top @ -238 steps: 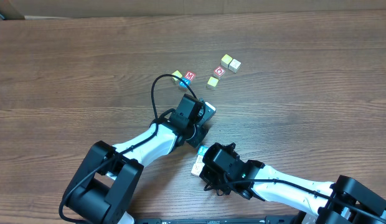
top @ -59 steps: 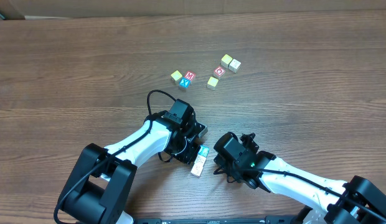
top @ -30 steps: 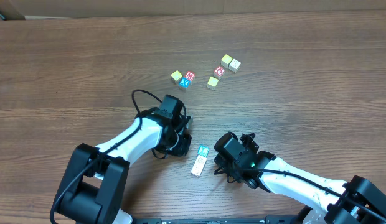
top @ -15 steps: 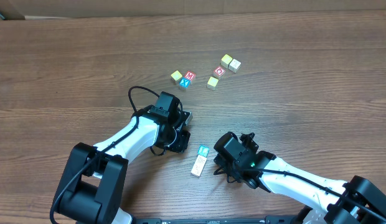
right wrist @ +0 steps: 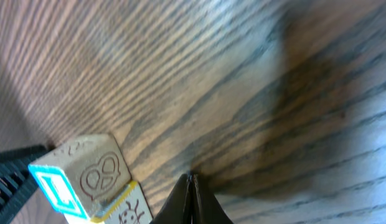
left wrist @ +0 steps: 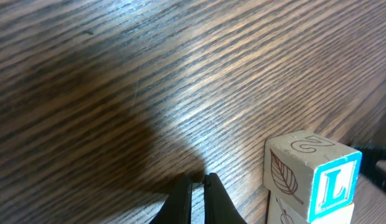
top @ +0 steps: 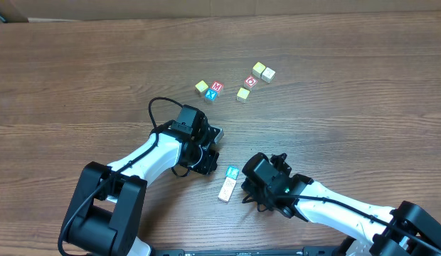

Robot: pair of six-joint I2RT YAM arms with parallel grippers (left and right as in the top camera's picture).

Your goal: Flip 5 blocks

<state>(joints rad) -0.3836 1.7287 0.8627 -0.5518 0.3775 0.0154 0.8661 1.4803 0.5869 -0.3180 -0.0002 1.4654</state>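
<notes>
counting seven blocks (top: 242,94) in far cluster, maybe three between left gripper (left wrist: 197,182) and right gripper (right wrist: 190,179), both pressed together.

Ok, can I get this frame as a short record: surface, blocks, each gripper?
surface: wooden table
far group: seven blocks, yellow, red, blue and cream, loosely clustered
near row: blue-faced L block touching pale blocks in a line, between the grippers
left gripper: shut, holding nothing, tips over bare wood beside the L block
right gripper: shut, holding nothing, on the row's other side
</notes>
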